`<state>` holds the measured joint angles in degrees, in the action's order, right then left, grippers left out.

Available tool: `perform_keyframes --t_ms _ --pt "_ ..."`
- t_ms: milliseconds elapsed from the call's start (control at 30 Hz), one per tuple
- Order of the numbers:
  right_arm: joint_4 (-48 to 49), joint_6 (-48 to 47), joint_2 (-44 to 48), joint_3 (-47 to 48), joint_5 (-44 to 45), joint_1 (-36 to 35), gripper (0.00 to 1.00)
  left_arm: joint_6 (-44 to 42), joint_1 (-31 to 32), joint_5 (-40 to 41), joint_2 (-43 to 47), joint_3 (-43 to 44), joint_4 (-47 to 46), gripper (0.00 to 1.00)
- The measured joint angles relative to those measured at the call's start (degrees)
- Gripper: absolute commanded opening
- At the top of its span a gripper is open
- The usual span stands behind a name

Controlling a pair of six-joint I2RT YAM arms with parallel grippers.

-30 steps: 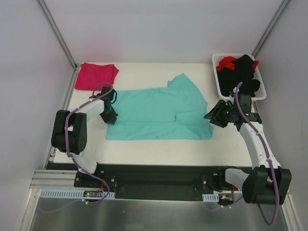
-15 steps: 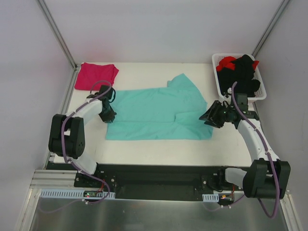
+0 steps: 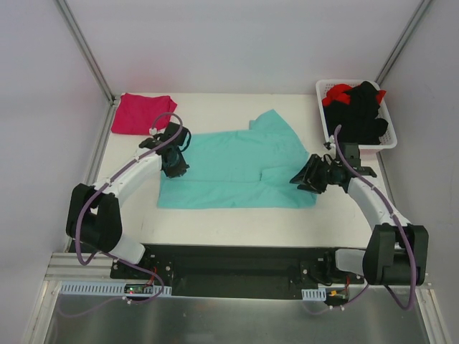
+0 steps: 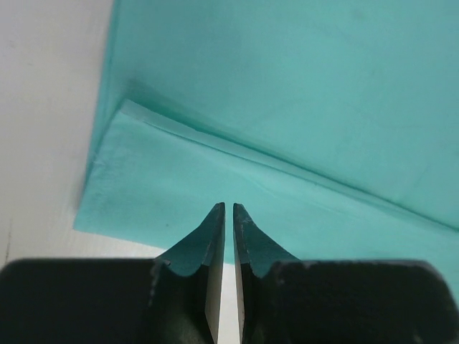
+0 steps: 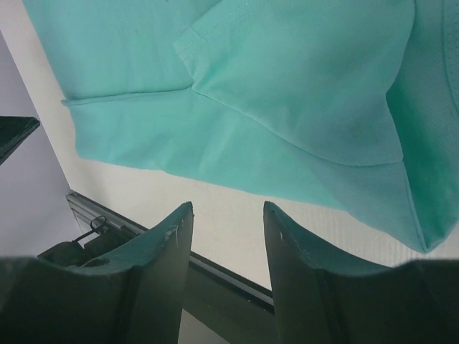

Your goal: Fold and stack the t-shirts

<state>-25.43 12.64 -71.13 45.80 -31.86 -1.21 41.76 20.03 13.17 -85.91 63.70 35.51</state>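
Note:
A teal t-shirt [image 3: 237,165] lies spread flat across the middle of the table, with a sleeve folded in at its right side. Its hem fold [image 4: 215,136] shows in the left wrist view. A magenta-pink t-shirt [image 3: 143,112] lies folded at the back left corner. My left gripper [image 3: 176,163] hovers over the teal shirt's left edge, jaws shut with nothing between them [image 4: 229,209]. My right gripper [image 3: 300,179] hangs at the shirt's right edge near the sleeve [image 5: 301,93]. It is open and empty [image 5: 227,208].
A white basket [image 3: 323,115] at the back right holds black and red garments [image 3: 358,107]. The table's near edge, a black rail [image 3: 237,251], runs in front of the shirt. Grey walls close in on both sides.
My left gripper has swung right and away from me, onto the teal shirt's left edge. My right gripper has slid left towards the shirt's right sleeve. The shirts have not moved.

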Motion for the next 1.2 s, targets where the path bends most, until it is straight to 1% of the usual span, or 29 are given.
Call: perform_keyframes --t_ms 133,300,367,633,833,1000,1200 --pt "5.27 0.02 -5.40 -0.63 -2.58 0.37 0.44 1.22 2.97 -2.58 0.00 -1.11 -0.04 0.07" --pt "8.50 -0.17 -15.15 1.14 -3.91 0.59 0.43 1.29 3.21 -5.18 0.00 -1.75 -0.28 0.06" --pt "9.01 -0.17 -17.46 2.27 -3.78 0.74 0.43 1.29 3.19 -5.64 0.00 -1.75 -0.48 0.06" --pt "10.10 -0.17 -22.64 12.83 -5.03 0.52 0.42 1.27 3.26 -7.15 0.04 -1.81 -0.57 0.06" --pt "12.33 0.00 -30.18 16.31 -7.06 -0.20 0.42 1.29 3.28 -7.50 0.96 -2.89 -0.61 0.06" --pt "12.15 1.07 -36.22 17.68 -8.04 -4.20 0.42 1.27 3.30 -8.22 2.19 -2.91 -0.63 0.06" --pt "11.56 1.66 -36.61 22.47 -8.11 -12.48 0.42 1.27 3.30 -8.20 3.50 -3.48 -0.66 0.06"
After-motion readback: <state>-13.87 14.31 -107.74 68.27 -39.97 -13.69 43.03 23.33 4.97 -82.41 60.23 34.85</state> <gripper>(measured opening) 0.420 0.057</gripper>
